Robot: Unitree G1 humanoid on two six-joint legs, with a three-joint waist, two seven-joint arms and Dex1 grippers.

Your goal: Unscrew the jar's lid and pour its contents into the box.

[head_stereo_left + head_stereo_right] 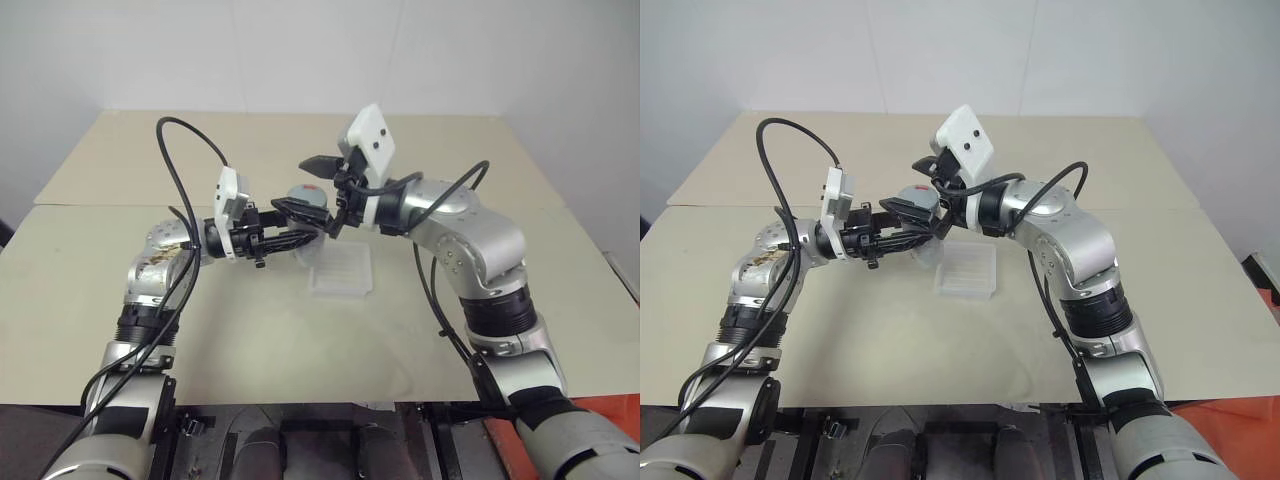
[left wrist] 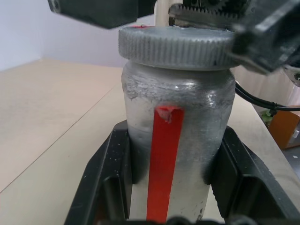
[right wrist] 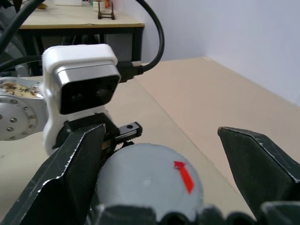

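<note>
My left gripper [image 1: 298, 226] points toward the right and is shut on the jar [image 2: 187, 122], a silvery-grey cylinder with a red strip down its side, held upright above the table. Its black fingers [image 2: 105, 183] clamp the jar's body on both sides. The grey ribbed lid [image 2: 173, 47] sits on the jar, with a small red mark on top [image 3: 183, 176]. My right gripper [image 3: 160, 132] stands open, one finger on each side of the lid without closing on it. The box [image 1: 340, 272], a clear shallow tray, lies on the table just below and in front of the jar.
The beige table [image 1: 250, 330] reaches the white wall at the back, with a seam [image 1: 100, 205] running across its surface. Black cables [image 1: 185, 150] loop above my left arm and hang beside my right one.
</note>
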